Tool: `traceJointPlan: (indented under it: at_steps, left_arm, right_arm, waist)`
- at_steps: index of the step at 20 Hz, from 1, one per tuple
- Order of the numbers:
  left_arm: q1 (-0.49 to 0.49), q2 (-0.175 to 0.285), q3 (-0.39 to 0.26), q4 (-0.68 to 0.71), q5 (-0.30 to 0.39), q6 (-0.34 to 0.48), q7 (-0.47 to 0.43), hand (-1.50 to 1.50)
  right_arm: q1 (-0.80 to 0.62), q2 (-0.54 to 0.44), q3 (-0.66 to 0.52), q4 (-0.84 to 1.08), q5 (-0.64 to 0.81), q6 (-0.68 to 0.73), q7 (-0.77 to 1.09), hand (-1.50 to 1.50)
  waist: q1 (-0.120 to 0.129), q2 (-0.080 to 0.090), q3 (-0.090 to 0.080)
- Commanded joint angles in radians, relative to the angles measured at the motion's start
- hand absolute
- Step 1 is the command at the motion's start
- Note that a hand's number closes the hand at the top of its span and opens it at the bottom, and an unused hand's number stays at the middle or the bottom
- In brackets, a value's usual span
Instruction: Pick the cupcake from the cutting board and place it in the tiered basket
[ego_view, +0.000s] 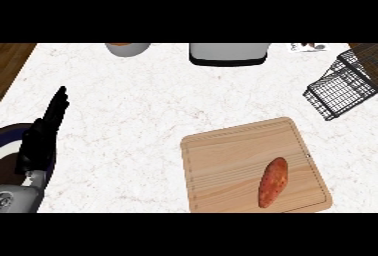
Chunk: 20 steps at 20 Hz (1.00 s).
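Head view: the white marbled counter fills the picture. The wooden board lies at lower right, turned slightly askew, with a groove running round its edge. The only thing on it is an orange-red, oblong piece that looks like a sweet potato. It lies lengthwise on the board's right half, near the lower right corner. The black wire basket is at the upper right edge of the counter, well apart from the board and tilted in the view. The left hand shows near the left edge, resting with its fingers straight and pointing up, holding nothing and well apart from the board. Its grey forearm enters at the lower left corner, beside a dark round rim cut off by the picture's edge. Along the far edge stand a grey appliance with a black base and, left of it, a grey bowl, both cut off at the top.
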Motion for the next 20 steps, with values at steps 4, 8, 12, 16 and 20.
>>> traceJointPlan:
  at_steps: [4,8,12,16,20]
  left_arm:
    - [-0.012,-0.058,-0.02,-0.011,-0.05,0.009,0.028,0.0]
    - [-0.028,-0.053,0.022,0.079,-0.036,-0.048,-0.056,0.0]
    - [-0.019,-0.059,0.015,0.033,-0.064,-0.047,-0.038,0.0]
    - [-0.053,-0.03,0.042,0.046,-0.035,-0.093,-0.016,0.0]
    - [-0.086,-0.061,0.049,0.082,-0.055,-0.066,-0.012,0.0]
  right_arm:
    - [-0.179,-0.158,-0.123,0.262,-0.186,0.173,0.001,1.5]
    - [-0.282,-0.135,0.008,0.406,0.046,0.098,-0.156,1.5]
    - [-0.279,-0.128,0.023,0.516,0.21,0.029,-0.337,1.5]
    - [-0.359,-0.192,0.066,0.673,0.383,-0.075,-0.389,1.5]
    - [-0.35,-0.196,0.078,0.81,0.504,-0.202,-0.511,1.5]
  waist:
    - [0.019,0.004,0.0]
    - [0.032,0.009,0.0]
    - [0.035,0.009,0.001]
    - [0.051,0.016,0.001]
    - [0.033,0.013,0.001]
